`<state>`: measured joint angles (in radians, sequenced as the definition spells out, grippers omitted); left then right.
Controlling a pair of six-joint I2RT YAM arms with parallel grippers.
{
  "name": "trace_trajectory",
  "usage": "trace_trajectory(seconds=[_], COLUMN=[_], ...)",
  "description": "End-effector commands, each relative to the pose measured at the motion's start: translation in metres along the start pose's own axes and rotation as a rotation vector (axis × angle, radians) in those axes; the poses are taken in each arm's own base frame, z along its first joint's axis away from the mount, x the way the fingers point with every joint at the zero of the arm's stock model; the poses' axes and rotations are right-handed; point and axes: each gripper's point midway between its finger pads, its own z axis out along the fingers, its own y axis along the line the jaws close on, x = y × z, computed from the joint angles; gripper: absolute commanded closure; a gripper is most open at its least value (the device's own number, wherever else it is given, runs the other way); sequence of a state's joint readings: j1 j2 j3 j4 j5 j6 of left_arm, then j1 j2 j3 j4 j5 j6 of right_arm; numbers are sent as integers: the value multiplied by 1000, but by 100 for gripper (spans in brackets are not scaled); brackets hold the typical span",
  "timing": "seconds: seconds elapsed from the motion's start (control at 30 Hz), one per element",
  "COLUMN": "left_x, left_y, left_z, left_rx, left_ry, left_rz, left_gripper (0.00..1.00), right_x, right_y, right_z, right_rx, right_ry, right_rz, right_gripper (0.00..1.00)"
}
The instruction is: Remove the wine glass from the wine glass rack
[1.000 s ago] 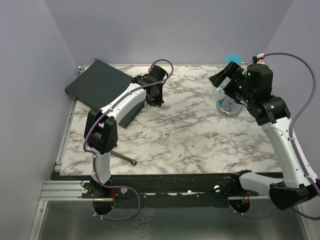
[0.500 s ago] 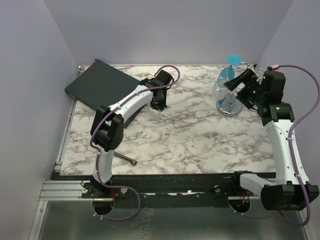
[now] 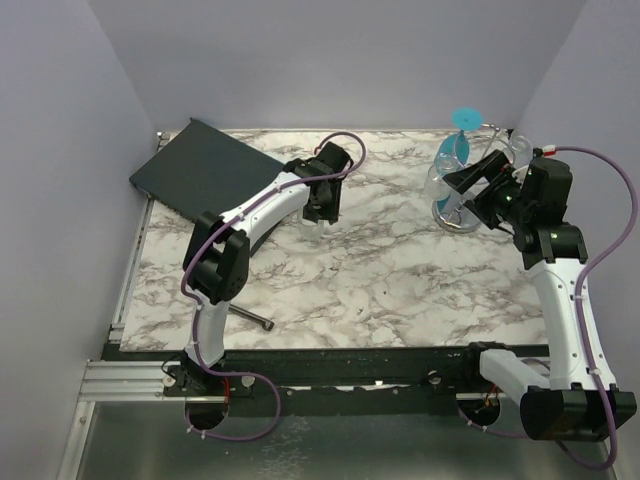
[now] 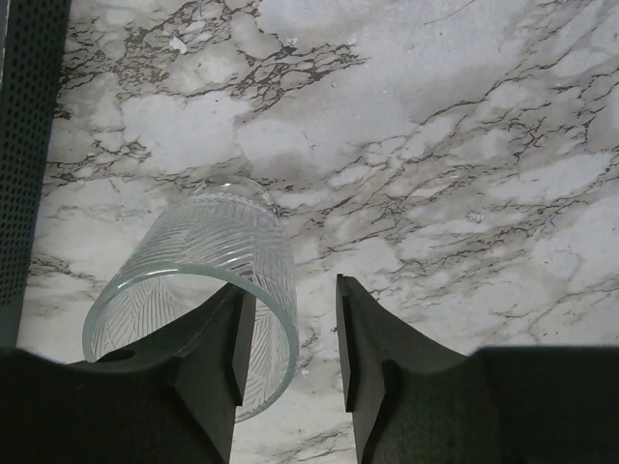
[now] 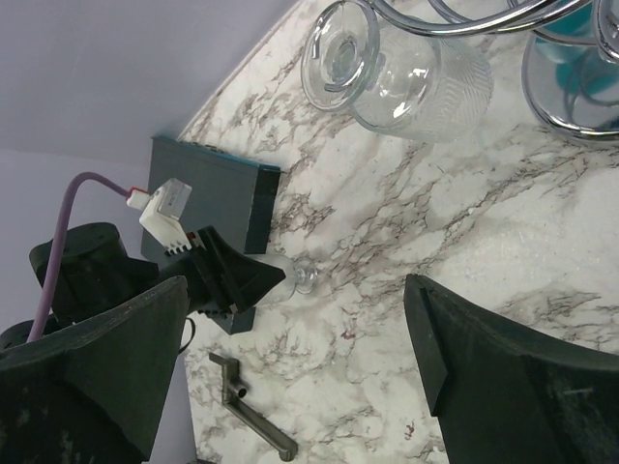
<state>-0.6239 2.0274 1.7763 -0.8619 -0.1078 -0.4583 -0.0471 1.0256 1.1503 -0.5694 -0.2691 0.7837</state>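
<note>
Facing the wine glass rack at the far right of the table, the right gripper has its fingers spread wide with nothing between them. A clear wine glass hangs from the rack's wire arms, its foot caught in a loop, just ahead of that gripper. The step in hand looks like the approach to this glass. The next move calls for closing gently on the bowl or stem, then sliding the foot out along the wires before drawing it clear. Well apart, the left gripper straddles the wall of another ribbed glass low over the table. It does not pinch that wall.
</note>
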Motion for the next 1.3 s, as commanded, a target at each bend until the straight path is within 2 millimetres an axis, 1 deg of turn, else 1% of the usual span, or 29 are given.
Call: trace_trajectory(seconds=[0.0, 0.23, 0.43, 0.6, 0.77, 0.83, 0.97, 1.17, 1.27], left_x=[-16, -24, -29, -37, -42, -44, -47, -47, -44], left_y=[-6, -8, -10, -13, -12, -11, -14, -29, -36], left_z=[-13, -29, -45, -67, -88, -98, -121, -157, -174], left_rx=[1, 2, 23, 49, 63, 72, 99, 181, 229], left_ry=[-61, -102, -128, -166, -200, -217, -261, -333, -370], left_rz=[12, 18, 9, 3, -5, -12, -20, -23, -24], left_gripper=[53, 40, 35, 31, 27, 26, 26, 26, 24], right_x=[-3, -5, -7, -10, -15, -17, -19, -23, -26], right_y=[0, -7, -11, -13, -6, -2, 2, -6, -11], right_z=[-3, -3, 0, 3, 8, 10, 18, 36, 45], right_rx=[-6, 29, 51, 61, 41, 25, -18, -2, 15], right_ry=[-30, -44, -49, -56, -65, -77, -98, -125, -144], right_rz=[12, 6, -9, -7, 19, 54, 120, 217, 246], right_gripper=[0, 0, 0, 0, 2, 5, 16, 31, 33])
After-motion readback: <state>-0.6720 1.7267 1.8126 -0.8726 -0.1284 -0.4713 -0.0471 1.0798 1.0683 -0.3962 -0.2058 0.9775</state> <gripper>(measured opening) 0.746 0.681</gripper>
